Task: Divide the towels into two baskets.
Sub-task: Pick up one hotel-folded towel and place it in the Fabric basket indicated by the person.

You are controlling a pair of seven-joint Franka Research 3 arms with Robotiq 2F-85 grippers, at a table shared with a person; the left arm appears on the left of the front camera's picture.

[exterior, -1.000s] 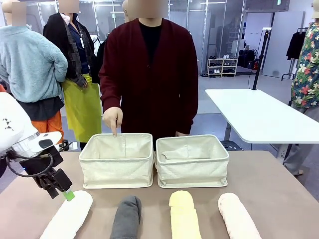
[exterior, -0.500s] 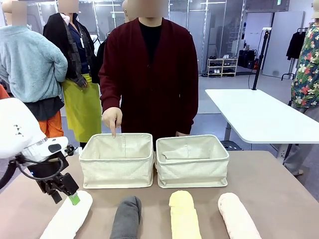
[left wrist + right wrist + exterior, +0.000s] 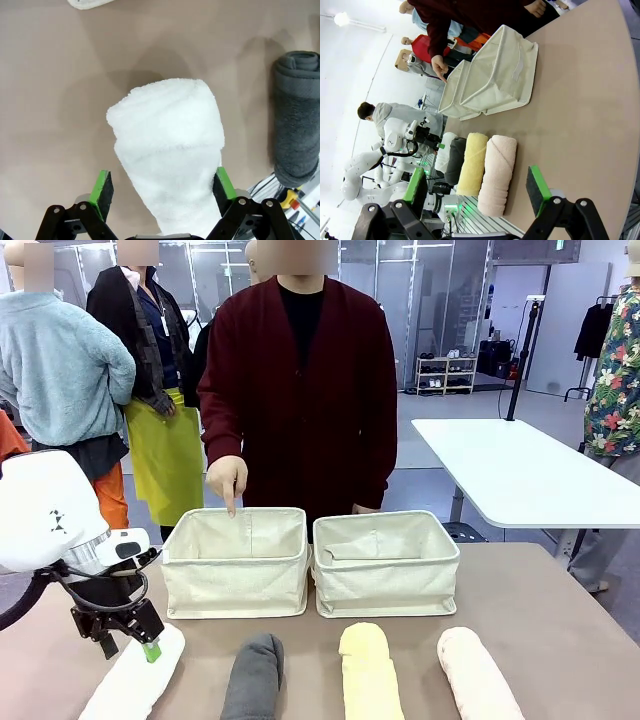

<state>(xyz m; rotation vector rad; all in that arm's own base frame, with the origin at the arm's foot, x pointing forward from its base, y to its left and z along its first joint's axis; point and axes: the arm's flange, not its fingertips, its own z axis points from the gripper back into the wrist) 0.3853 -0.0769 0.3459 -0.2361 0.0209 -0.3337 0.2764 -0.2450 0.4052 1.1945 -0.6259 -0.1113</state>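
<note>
Straddling the white towel (image 3: 167, 135) near its basket-side end, where it lies on the desk (image 3: 560, 620) before the left basket (image 3: 235, 575), the left tool (image 3: 162, 186) stands wide open; soft, light and squashy, this towel would likely droop unless pinched firmly nearer mid-length.

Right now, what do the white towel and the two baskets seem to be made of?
White towel: likely terry cloth, matte, with fuzzy pile. Left basket and right basket: probably cream canvas, matte; walls sag softly, rims are folded.
</note>
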